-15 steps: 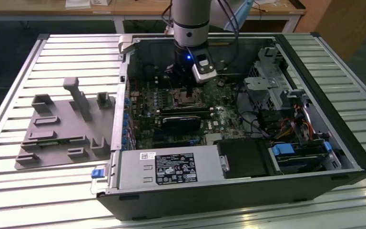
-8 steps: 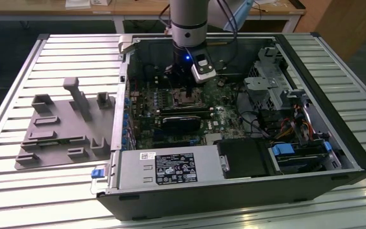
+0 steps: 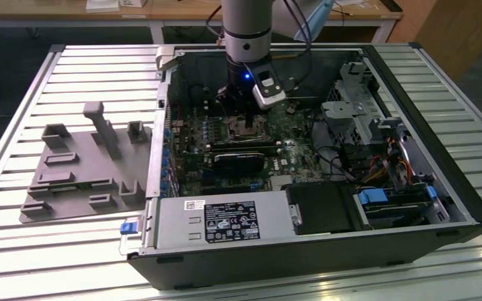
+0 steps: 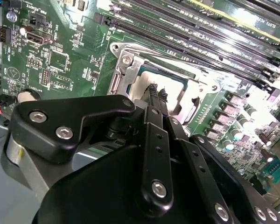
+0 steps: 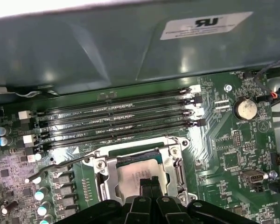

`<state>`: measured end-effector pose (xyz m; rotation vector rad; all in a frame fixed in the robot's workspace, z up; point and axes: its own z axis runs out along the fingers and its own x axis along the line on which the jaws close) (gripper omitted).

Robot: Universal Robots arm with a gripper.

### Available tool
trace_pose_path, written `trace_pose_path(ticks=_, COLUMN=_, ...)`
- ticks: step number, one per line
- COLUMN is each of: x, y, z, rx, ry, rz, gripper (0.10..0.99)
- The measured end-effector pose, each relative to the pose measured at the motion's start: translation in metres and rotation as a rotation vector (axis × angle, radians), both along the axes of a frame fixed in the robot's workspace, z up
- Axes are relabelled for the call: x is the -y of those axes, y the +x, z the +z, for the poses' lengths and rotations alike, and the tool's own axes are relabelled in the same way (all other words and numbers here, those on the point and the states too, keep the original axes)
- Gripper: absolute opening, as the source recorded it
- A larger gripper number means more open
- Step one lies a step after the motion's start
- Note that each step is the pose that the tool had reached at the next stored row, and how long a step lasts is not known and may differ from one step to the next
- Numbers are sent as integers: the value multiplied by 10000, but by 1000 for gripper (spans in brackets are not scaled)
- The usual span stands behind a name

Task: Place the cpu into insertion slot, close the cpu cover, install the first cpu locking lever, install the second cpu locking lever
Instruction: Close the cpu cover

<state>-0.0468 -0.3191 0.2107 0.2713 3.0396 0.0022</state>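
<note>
One bench [image 3: 23,263], bearing an open computer case [image 3: 308,257]; gripper [image 5: 147,183] narrow, empty, tips at the cpu [image 5: 133,171]; insertion slot [image 5: 170,140], cpu cover [image 5: 173,170] apparently lowered over it; cpu seated inside; locking lever [image 5: 65,164] standing loose; you should press squarely, gently, without skidding.

Arm [image 3: 243,25] vert., fingers [image 4: 153,100] together, tips down.

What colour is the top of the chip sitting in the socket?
Dull silver-grey metal. The cpu shows best in the first wrist view.
</note>
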Motion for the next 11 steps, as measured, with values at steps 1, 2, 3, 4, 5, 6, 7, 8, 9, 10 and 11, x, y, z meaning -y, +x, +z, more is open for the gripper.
trace_pose_path(ticks=1, x=0, y=-1, z=-1, rx=13, ry=1, rz=74, gripper=102)
trace_pose_path(ticks=2, x=0, y=-2, z=-4, rx=18, ry=3, rz=152, gripper=102)
trace_pose_path(ticks=3, x=0, y=-2, z=-5, rx=18, ry=2, rz=231, gripper=102)
trace_pose_path(ticks=4, x=1, y=-3, z=-5, rx=16, ry=0, rz=324, gripper=102)
trace_pose_path(ticks=5, x=1, y=-5, z=-7, rx=16, ry=0, rz=434, gripper=102)
trace_pose_path(ticks=6, x=1, y=-10, z=-8, rx=16, ry=0, rz=526, gripper=102)
trace_pose_path(ticks=7, x=1, y=-19, z=-8, rx=16, ry=-3, rz=586, gripper=102)
trace_pose_path(ticks=8, x=1, y=-30, z=-9, rx=16, ry=-10, rz=618, gripper=102)
trace_pose_path(ticks=9, x=0, y=-44, z=-9, rx=17, ry=-21, rz=637, gripper=102)
trace_pose_path(ticks=10, x=1, y=-60, z=-9, rx=18, ry=-31, rz=655, gripper=102)
trace_pose_path(ticks=11, x=1, y=-73, z=-9, rx=19, ry=-42, rz=673, gripper=102)
